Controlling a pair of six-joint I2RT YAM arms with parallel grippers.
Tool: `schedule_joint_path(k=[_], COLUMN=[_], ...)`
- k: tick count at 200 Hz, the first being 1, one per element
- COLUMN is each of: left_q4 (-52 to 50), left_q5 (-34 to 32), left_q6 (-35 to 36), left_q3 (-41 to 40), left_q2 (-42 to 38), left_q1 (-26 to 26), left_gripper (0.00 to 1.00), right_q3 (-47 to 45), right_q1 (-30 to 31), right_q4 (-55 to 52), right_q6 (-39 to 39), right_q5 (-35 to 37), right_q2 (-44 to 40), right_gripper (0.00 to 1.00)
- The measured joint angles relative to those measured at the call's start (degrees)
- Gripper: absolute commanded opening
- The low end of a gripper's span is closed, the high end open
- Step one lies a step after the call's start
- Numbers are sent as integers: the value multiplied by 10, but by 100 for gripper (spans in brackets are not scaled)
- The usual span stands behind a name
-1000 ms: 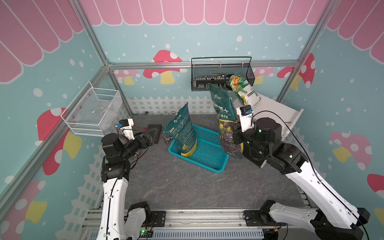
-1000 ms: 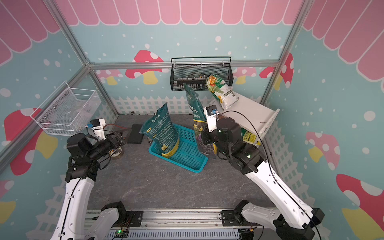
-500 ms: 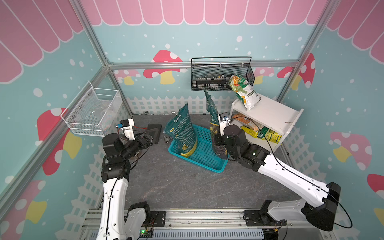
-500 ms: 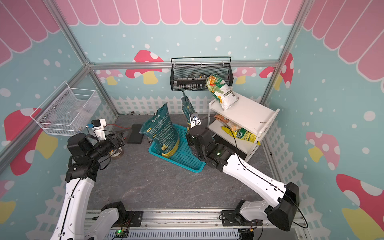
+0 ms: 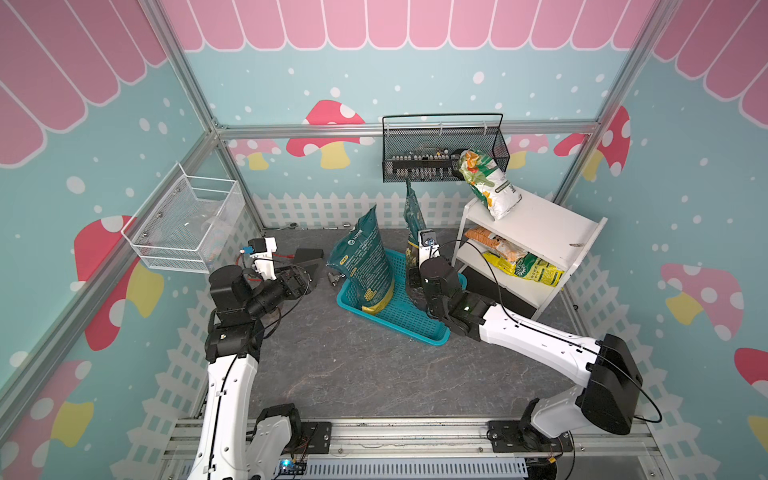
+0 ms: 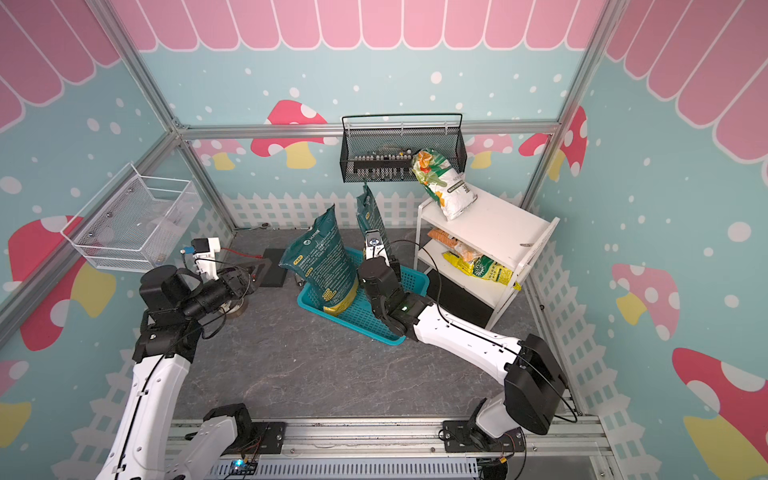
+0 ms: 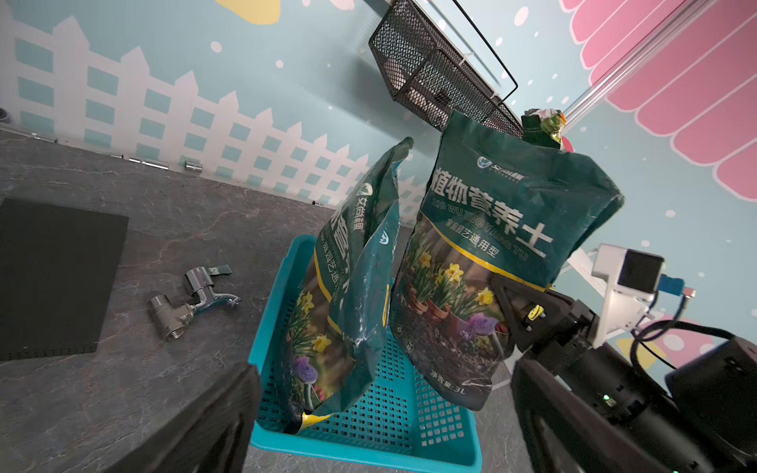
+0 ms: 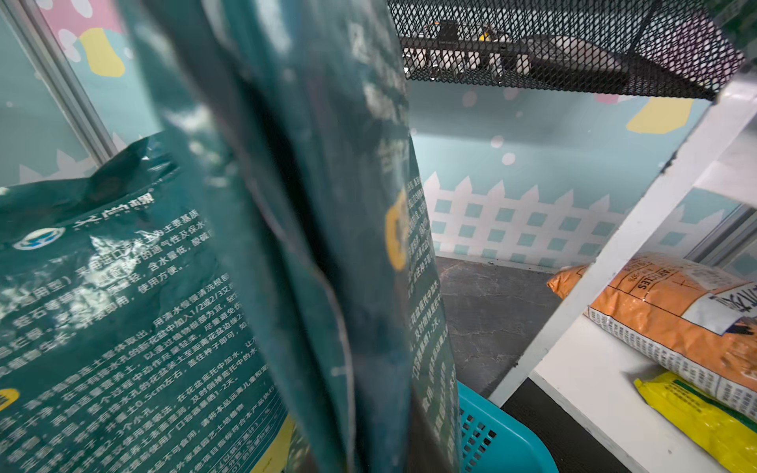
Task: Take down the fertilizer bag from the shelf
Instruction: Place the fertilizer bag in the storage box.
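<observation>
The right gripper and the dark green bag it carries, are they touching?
Touching: left wrist view shows the right gripper clamped on the held green bag's edge.

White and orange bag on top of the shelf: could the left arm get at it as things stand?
Probably not. The white and orange bag sits atop the shelf on the far right, while the left end effector hangs across the teal basket, whose two upright green bags stand between.

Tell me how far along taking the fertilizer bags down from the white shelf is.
Done: one dark green soil bag stands in the teal plastic basket. In hand: the right gripper is shut on a second dark green bag, held upright over the basket. Left: the white tiered shelf holds a white-and-orange bag, an orange bag and a yellow-green bag.
</observation>
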Motion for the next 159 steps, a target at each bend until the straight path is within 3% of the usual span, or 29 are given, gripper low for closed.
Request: schedule_joint_path(k=[159], left_q4=[0], left_q5=[4], left_q6=[0], left_q3=[3], left_q2=[0], left_q1=[-6], left_gripper=[99], right_q3=[-12], right_q1=[10], right_q4=[130], right_q6=[-6], right_q5=[6], right_q2=[132], right_gripper=[0])
